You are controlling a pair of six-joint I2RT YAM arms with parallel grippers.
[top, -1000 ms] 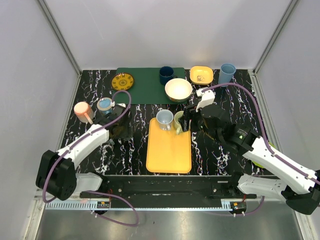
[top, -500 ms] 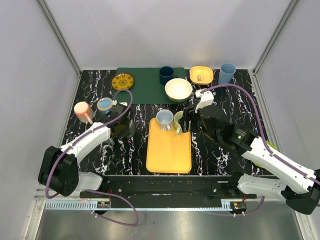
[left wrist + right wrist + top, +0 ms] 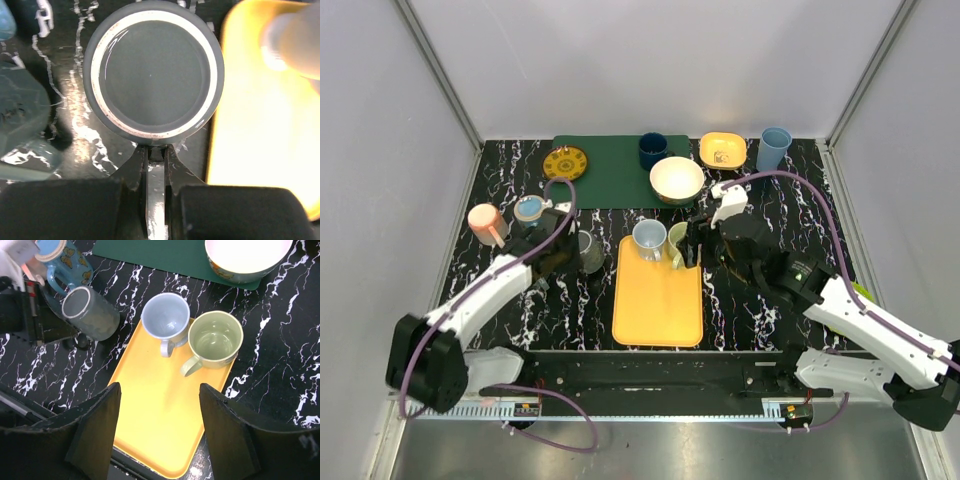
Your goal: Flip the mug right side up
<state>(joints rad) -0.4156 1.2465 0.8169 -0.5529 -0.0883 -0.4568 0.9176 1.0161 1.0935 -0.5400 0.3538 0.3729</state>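
Your left gripper (image 3: 156,155) is clamped on the grey mug (image 3: 152,75), its fingers pinched together on a small part at the mug's edge. The mug is upside down and tilted, its white-ringed end facing your left wrist camera, just beside the far left corner of the yellow tray (image 3: 658,300) over the marbled surface (image 3: 740,300). Your right gripper (image 3: 159,405) hangs above the tray with fingers apart, holding nothing; a light blue mug (image 3: 165,320) and a green mug (image 3: 216,340) stand upright on the tray.
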